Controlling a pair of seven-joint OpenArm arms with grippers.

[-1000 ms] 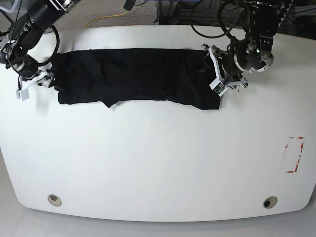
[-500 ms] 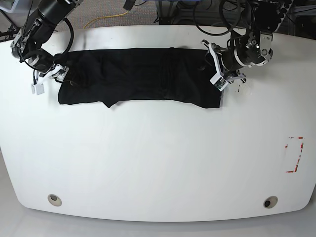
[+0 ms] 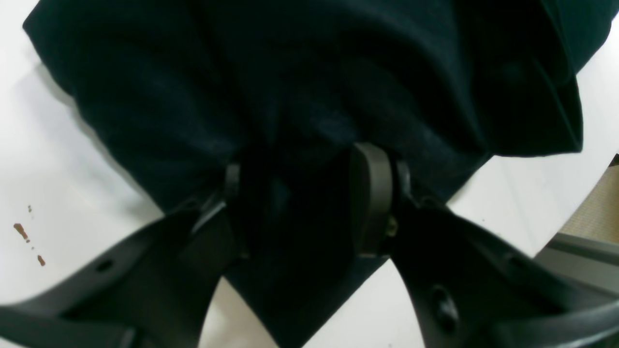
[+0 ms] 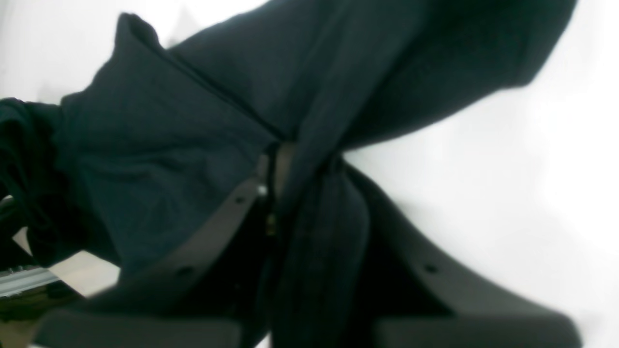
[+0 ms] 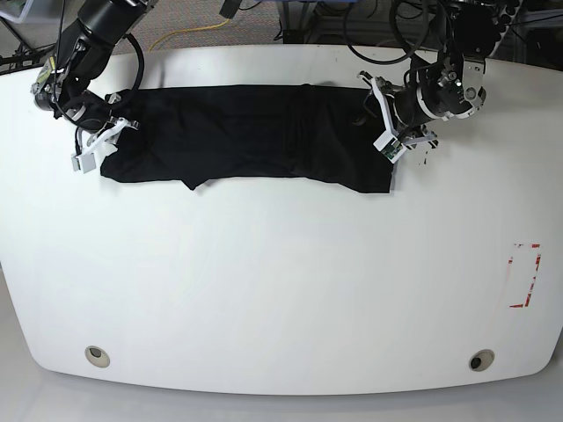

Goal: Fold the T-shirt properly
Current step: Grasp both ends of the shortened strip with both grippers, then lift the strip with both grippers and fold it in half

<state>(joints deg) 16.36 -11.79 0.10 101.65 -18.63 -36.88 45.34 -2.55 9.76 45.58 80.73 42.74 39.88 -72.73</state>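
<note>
The black T-shirt (image 5: 246,132) lies as a long folded band across the far half of the white table (image 5: 281,281). At the band's right end in the base view, my left gripper (image 5: 380,123) has a thick bunch of the T-shirt (image 3: 290,72) between its fingers (image 3: 372,193); the left gripper (image 3: 302,179) is shut on that cloth. At the band's left end, my right gripper (image 5: 101,145) pinches a fold of the T-shirt (image 4: 169,145). In the right wrist view the right gripper (image 4: 290,164) has its jaws nearly together on the fabric.
Red tape marks (image 5: 525,275) sit near the table's right edge. Two round holes (image 5: 98,355) (image 5: 480,360) lie near the front edge. Small brown specks (image 3: 29,237) mark the table beside the shirt's right end. Cables hang behind the far edge.
My right gripper has moved inward onto the shirt's left end and closed on it. The left gripper stayed at the right end, its jaws narrowing on the cloth.
</note>
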